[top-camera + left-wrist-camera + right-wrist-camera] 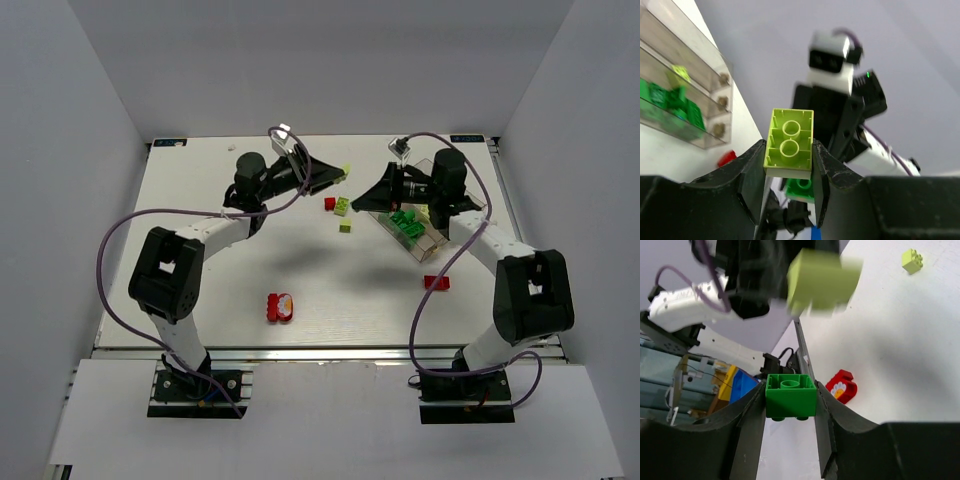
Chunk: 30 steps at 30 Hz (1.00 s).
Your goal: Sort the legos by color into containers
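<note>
Finding 1, grasp. Your left gripper (pixel 342 174) is clenched on a pale yellow-green brick (pixel 789 145). Your right gripper (pixel 790 412) is clamped on a dark green brick (pixel 790 395). Both bricks are held in the air over the middle of the desk, toward the far edge. The clear tray (pixel 428 243) lies angled near the far right corner.

Finding 2, hazards. The two grippers sit tip to tip, so either arm moving toward the tray could strike the other and knock a brick loose. The yellow-green brick stands proud of its fingers and may pivot if bumped. The thin see-through walls are easy to misjudge, so a brick released over a divider could land in the wrong compartment.

Finding 3, coverage.
- The top view alone shows all the loose pieces: a red brick (pixel 330 203) and two yellow-green bricks (pixel 343 207) mid-desk, another red brick (pixel 436 282) toward the right edge, and a red piece (pixel 280 307) toward the near edge.
- Only the left wrist view separates the compartments, with green pieces (pixel 675 102) in one and a yellow-green one in the next.
- The right wrist view omits the tray.
</note>
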Motion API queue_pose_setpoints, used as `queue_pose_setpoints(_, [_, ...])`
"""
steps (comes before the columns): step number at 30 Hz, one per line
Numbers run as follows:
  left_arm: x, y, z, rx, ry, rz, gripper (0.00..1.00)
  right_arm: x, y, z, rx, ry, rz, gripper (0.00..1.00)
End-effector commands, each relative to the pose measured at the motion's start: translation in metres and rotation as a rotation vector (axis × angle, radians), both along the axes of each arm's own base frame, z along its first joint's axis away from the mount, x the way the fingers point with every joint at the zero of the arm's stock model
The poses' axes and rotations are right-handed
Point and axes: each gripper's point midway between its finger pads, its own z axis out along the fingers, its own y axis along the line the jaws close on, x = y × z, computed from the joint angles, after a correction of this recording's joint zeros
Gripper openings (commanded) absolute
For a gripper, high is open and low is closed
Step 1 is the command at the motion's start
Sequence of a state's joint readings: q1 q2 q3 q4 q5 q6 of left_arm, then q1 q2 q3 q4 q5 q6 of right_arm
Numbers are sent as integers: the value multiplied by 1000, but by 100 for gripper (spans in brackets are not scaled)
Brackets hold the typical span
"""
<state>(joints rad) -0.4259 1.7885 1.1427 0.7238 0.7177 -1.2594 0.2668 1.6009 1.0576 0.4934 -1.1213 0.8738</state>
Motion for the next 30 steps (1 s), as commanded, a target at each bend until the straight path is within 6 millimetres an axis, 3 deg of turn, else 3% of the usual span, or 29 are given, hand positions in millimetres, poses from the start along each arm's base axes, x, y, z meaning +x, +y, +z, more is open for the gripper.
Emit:
queue_pose_setpoints(1, [20,13,24,-14,-64,49,12,-15,-12,7,-14,-86,18,0])
queue_pose_setpoints(5, [25,13,22,-13,-63,47,12,-16,-24,-4,-38,-83,-7,0])
queue_pose_setpoints(7, [26,12,18,-5,-52,49,12,-7,-37,-13,-95,-93,-70,0])
queue_pose_setpoints(8, [28,13,15,9,-57,56,12,3,-47,-20,-145,-104,-122,0])
queue_pose_setpoints(9, [29,13,13,22,-55,60,12,30,-60,-25,-265,-260,-226,0])
queue_pose_setpoints(11, [30,13,0,72,-38,71,12,38,-82,-46,-438,-251,-304,0])
queue_pose_setpoints(13, [27,12,-11,123,-26,74,12,66,-116,-61,-659,-321,-454,0])
queue_pose_setpoints(14, [26,11,-16,143,-20,74,12,67,-117,-61,-669,-333,-445,0])
queue_pose_setpoints(15, [24,10,-19,161,-18,72,12,77,-132,-66,-751,-344,-510,0])
queue_pose_setpoints(18, [17,4,-37,223,2,63,12,94,-150,-87,-873,-337,-548,0])
queue_pose_setpoints(21, [8,-3,-48,259,19,52,12,102,-153,-100,-910,-325,-538,0])
queue_pose_setpoints(26, [1,-9,-51,289,6,51,12,120,-147,-111,-919,-323,-529,0])
queue_pose_setpoints(30, [-5,-13,-52,307,5,48,12,131,-146,-132,-942,-289,-502,3])
